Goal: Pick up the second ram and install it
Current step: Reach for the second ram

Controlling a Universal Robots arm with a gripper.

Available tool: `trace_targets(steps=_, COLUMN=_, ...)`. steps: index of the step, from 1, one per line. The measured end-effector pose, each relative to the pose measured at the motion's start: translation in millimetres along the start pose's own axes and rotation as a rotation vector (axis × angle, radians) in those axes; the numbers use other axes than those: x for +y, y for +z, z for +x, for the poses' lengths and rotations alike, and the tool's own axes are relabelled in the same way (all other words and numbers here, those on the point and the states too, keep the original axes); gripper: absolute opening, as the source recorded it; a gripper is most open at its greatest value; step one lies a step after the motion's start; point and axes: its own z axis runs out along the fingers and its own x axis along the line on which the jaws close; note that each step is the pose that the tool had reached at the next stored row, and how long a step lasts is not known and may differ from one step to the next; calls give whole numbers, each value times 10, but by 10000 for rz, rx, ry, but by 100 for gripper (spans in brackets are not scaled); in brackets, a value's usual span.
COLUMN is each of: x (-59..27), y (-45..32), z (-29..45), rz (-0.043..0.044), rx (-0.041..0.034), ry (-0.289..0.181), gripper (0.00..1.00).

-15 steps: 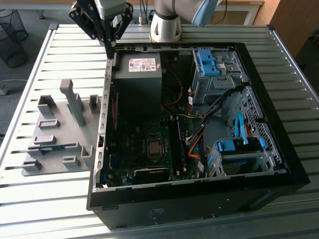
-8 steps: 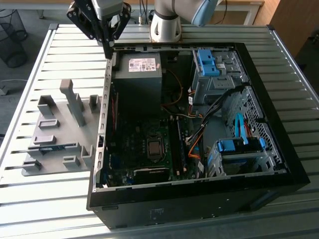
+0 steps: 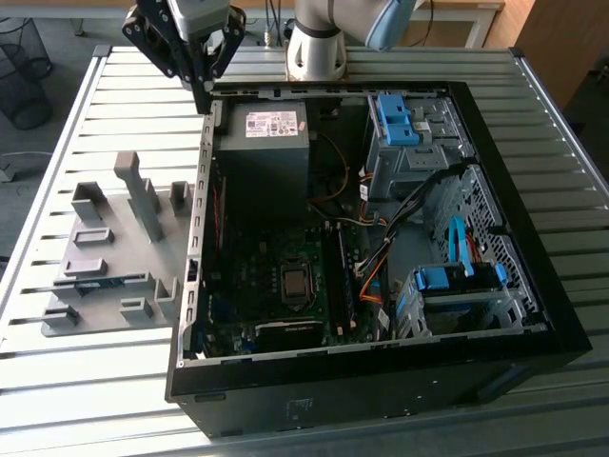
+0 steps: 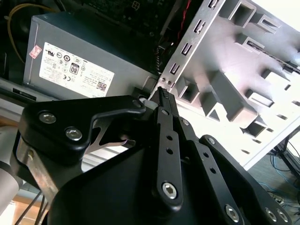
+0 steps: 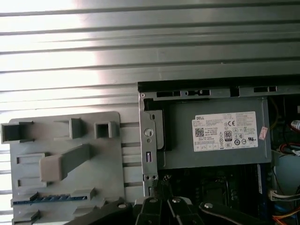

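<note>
Gripper (image 3: 204, 99): pinched together on nothing, hangs over the back corner of the open computer case (image 3: 557, 314), beside the power supply (image 3: 269, 143). Grey holder (image 3: 95, 255), well apart from it: cradles the second ram (image 3: 100, 282), a thin blue-green strip standing on its long edge (chips too small to make out). Probably light, stiff, fragile; best taken by the long edges, clear of contacts.
</note>
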Motion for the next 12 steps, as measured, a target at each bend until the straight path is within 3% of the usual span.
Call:
trace_targets(steps=5, x=-97, y=-2, z=16, rz=-1, rx=-1, ry=1, gripper=10)
trace_targets(steps=12, x=-107, y=-3, z=28, rz=0, rx=-1, ry=2, gripper=10)
